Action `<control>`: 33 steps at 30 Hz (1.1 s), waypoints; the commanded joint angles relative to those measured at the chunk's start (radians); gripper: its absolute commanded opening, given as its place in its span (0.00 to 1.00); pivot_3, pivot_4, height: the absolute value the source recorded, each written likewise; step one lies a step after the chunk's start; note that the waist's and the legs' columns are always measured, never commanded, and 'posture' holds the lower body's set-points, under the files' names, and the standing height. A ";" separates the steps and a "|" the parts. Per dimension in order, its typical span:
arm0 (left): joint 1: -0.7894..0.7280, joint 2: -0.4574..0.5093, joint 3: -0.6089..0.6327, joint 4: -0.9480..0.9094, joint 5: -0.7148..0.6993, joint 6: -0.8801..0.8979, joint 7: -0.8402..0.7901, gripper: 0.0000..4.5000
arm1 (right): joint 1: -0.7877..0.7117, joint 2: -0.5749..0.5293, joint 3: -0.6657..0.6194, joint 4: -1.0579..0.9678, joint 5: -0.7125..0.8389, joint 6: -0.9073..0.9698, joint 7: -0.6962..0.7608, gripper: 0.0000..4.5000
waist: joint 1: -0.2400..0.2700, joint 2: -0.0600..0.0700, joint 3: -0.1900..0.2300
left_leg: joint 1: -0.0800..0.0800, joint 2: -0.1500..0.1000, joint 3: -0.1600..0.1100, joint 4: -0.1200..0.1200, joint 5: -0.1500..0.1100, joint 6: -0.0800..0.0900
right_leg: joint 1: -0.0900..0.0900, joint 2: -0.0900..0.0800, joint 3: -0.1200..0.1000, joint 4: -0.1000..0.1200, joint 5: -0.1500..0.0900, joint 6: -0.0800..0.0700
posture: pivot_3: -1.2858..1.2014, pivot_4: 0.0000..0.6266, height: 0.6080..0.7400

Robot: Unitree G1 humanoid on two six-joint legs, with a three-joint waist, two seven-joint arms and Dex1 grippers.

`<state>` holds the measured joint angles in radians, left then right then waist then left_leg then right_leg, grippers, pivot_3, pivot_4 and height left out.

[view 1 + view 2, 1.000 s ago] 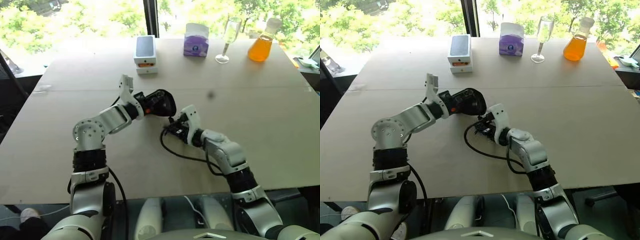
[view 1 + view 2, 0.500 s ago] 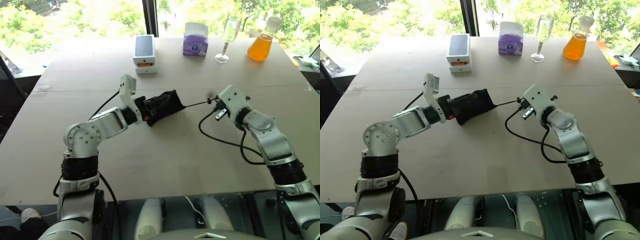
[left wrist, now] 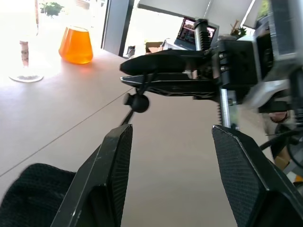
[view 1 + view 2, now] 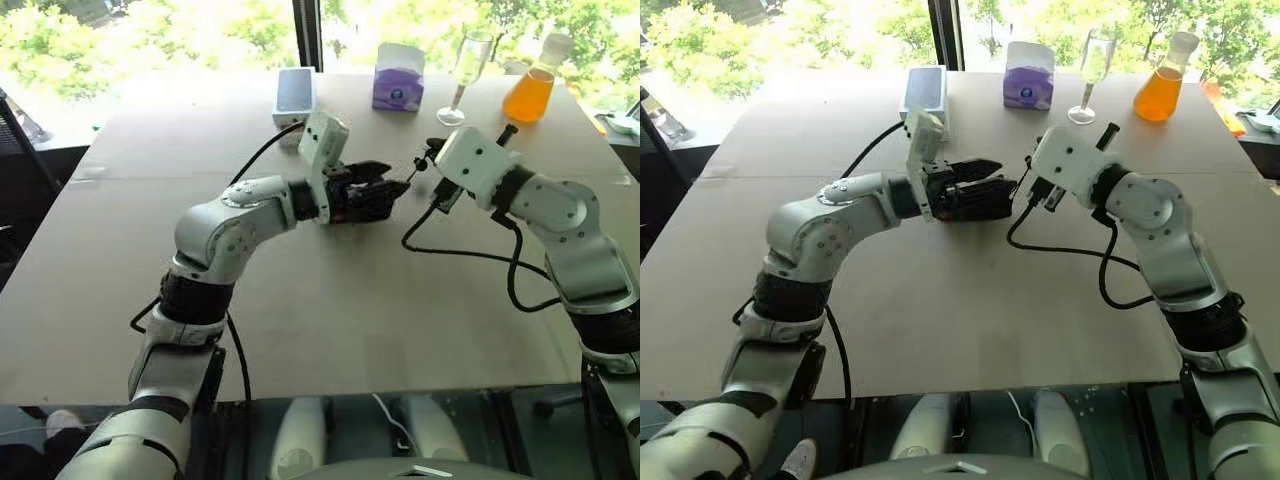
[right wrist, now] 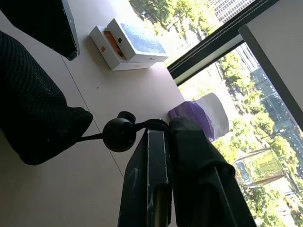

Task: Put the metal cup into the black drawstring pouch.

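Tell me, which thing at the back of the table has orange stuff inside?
The flask at the far right end. The stemmed glass beside it is clear, and the tissue box is purple.

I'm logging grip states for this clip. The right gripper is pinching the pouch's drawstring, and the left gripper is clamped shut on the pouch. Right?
Not quite. The right gripper is indeed shut on the cord by the toggle, but the left gripper is not clamped shut: the left wrist view shows its fingers spread apart with bare table between them, the black drawstring pouch only beside one finger.
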<state>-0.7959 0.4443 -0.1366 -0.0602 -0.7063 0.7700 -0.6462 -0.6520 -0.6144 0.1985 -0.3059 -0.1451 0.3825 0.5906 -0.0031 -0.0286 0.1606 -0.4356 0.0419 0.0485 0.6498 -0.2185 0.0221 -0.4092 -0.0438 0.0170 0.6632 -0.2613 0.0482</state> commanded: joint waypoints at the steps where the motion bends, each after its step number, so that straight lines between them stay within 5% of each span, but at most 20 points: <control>1: -0.062 -0.014 -0.025 0.054 0.084 -0.089 -0.073 0.61 | -0.027 0.012 -0.005 -0.066 -0.011 -0.004 0.005 0.00 | 0.000 0.000 0.000 | 0.000 0.000 0.000 0.000 0.000 0.000 | 0.000 0.000 0.000 0.000 0.000 0.000 | 0.52 0.24 1.00; 13: -0.117 -0.098 -0.019 0.145 0.164 -0.138 -0.182 0.61 | -0.028 0.052 0.013 -0.090 -0.040 0.012 0.013 0.00 | -0.002 0.000 0.000 | -0.001 0.000 0.000 0.001 0.000 0.000 | 0.000 0.000 0.000 0.000 0.000 0.000 | 0.52 0.24 1.00; 18: -0.106 -0.112 -0.015 0.143 0.179 -0.131 -0.203 0.12 | -0.026 0.064 0.012 -0.093 -0.048 0.016 0.018 0.00 | -0.005 0.000 0.000 | -0.001 0.000 0.000 0.001 0.000 0.000 | 0.000 0.000 0.000 0.000 0.000 0.000 | 0.52 0.24 1.00; 20: -0.100 -0.114 -0.015 0.142 0.184 -0.130 -0.202 0.04 | -0.027 0.067 0.011 -0.095 -0.049 0.020 0.019 0.00 | -0.005 0.000 0.000 | -0.001 0.000 0.000 0.001 0.000 0.000 | 0.000 0.000 0.000 0.000 0.000 0.000 | 0.52 0.24 1.00; 25: -0.087 -0.112 -0.012 0.153 0.199 -0.120 -0.201 0.04 | -0.029 0.082 -0.025 -0.093 -0.031 0.059 0.007 0.00 | -0.006 0.000 0.000 | -0.001 0.000 0.000 0.001 0.000 0.000 | 0.000 0.000 0.000 0.000 0.000 0.000 | 0.52 0.24 1.00; 33: 0.059 -0.034 -0.087 0.208 0.337 -0.129 -0.197 0.04 | -0.018 0.052 -0.250 0.099 0.001 0.137 -0.118 0.00 | -0.005 0.000 0.000 | -0.001 0.000 0.000 0.001 0.000 0.000 | 0.000 0.000 0.000 0.001 0.000 0.000 | 0.52 0.24 1.00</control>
<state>-0.7442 0.4007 -0.2116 0.1529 -0.3996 0.6509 -0.8455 -0.6566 -0.5436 0.0237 -0.2175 -0.1475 0.5115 0.5161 -0.0076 -0.0283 0.1607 -0.4365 0.0420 0.0485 0.6512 -0.2186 0.0223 -0.4093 -0.0436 0.0171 0.6640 -0.2614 0.0486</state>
